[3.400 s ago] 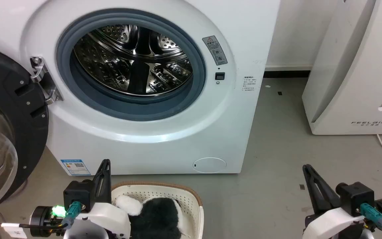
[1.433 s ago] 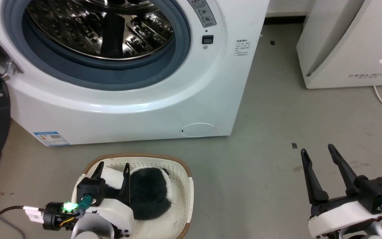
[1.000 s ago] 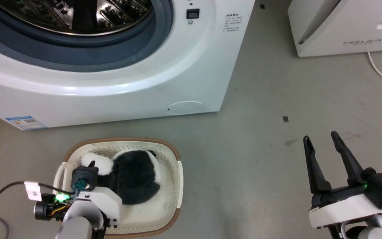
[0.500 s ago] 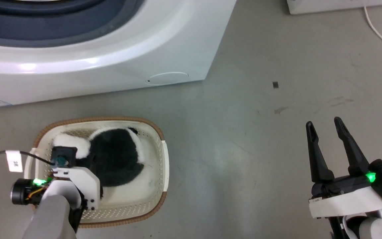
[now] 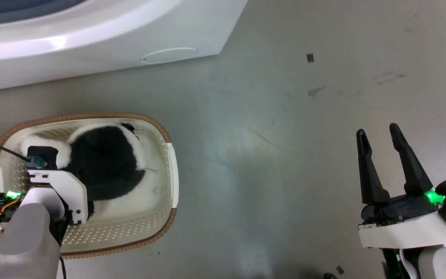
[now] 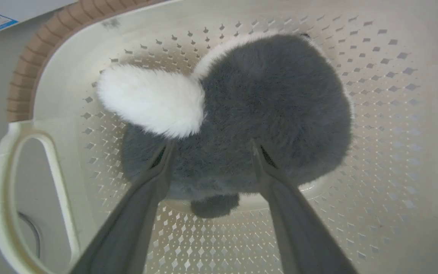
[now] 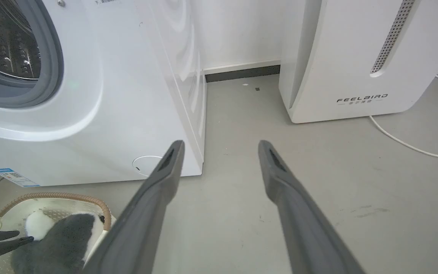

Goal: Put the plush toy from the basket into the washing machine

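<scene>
Left gripper (image 6: 211,150) inside basket (image 6: 57,87), jaws spread astride plush toy (image 6: 276,99), not yet clenched. Best: sink deeper, pinch black body firmly. Right gripper (image 5: 378,133) spread, empty, well apart from basket.

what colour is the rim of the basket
The basket has a brown, woven-look rim over a cream-white perforated body; the head view shows it best.

Grey floor (image 5: 269,162) (scuffed), white wall (image 7: 238,30)
</scene>
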You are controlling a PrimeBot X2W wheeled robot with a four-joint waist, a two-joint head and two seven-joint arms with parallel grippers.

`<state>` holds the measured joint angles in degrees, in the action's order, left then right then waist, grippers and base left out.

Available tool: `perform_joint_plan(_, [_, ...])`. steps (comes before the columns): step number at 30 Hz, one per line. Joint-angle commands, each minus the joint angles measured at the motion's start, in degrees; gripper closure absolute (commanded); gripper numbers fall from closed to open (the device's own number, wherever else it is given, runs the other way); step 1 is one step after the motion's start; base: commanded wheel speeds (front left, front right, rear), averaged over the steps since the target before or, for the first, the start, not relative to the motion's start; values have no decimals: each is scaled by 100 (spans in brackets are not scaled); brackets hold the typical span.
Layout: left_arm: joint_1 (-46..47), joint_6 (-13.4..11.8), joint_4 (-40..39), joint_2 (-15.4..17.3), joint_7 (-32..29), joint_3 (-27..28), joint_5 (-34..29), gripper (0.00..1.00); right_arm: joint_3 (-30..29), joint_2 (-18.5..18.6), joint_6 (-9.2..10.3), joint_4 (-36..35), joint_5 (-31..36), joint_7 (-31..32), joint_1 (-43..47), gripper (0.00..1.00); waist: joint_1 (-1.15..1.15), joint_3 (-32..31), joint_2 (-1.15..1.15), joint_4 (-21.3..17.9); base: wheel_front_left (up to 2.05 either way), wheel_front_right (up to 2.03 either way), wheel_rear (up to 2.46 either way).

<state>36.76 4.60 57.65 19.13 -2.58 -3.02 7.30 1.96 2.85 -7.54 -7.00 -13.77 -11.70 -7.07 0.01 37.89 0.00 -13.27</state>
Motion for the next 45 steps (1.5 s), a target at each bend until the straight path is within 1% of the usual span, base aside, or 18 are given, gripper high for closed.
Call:
perform_joint_plan(1, [213, 60, 189, 72, -60, -52, 58, 0, 21, 2, 4, -64, -93, -65, -115, 0, -1, 206, 0, -101, 0, 0, 0])
perform_joint_plan(4, [384, 119, 376, 127, -168, -128, 98, 0, 44, 2, 5, -82, -152, -101, -141, 0, -1, 382, 0, -147, 0, 0, 0])
perform_joint_plan(8, [561, 168, 561, 132, -262, -97, 280, 0, 110, 2, 5, -98, -219, -137, -173, 0, -1, 556, 0, -192, 0, 0, 0])
perform_joint_plan(11, [719, 201, 694, 189, -259, -211, 339, 0, 168, 2, 5, -134, -293, -173, -212, 0, -1, 735, 0, -256, 0, 0, 0])
perform_joint_plan(15, [885, 229, 751, 172, -295, -464, 580, 0, 214, 2, 5, -159, -392, -220, -241, 0, -1, 968, 0, -335, 0, 0, 0])
perform_joint_plan(19, [1057, 255, 794, 338, -349, -756, 827, 0, 248, 2, 5, -192, -457, -268, -283, 0, -1, 1215, 0, -406, 0, 0, 0])
perform_joint_plan(24, [1318, 286, 1033, 595, -377, -1008, 1002, 0, 266, 3, 5, -230, -567, -327, -376, 0, -1, 1516, 0, -510, 0, 0, 0])
perform_joint_plan(30, [1367, 288, 1107, 627, -329, -1128, 1170, 0, 249, 3, 5, -192, -614, -330, -410, 0, -1, 1545, 0, -508, 0, 0, 0])
perform_joint_plan(31, [1367, 288, 1132, 621, -329, -1146, 1186, 51, 244, 3, 5, -179, -618, -330, -415, 0, -1, 1535, 0, -501, 0, 0, 0])
perform_joint_plan(32, [1353, 288, 1154, 592, -343, -1173, 1209, 100, 237, 3, 5, -165, -616, -330, -422, 0, -1, 1516, 0, -488, 0, 0, 0])
perform_joint_plan(34, [1307, 288, 1164, 523, -398, -1269, 1267, 100, 224, 3, 5, -144, -596, -330, -438, 0, -1, 1465, 0, -463, 0, 0, 0])
perform_joint_plan(38, [1221, 288, 1160, 473, -263, -1376, 1376, 100, 139, 3, 5, -114, -540, -330, -469, 0, -1, 1308, 0, -411, 0, 0, 0])
perform_joint_plan(45, [961, 289, 1203, 270, 236, -1504, 1547, 100, 11, 3, 5, -36, -376, -330, -385, 0, -1, 713, 0, -263, 0, 0, 0])
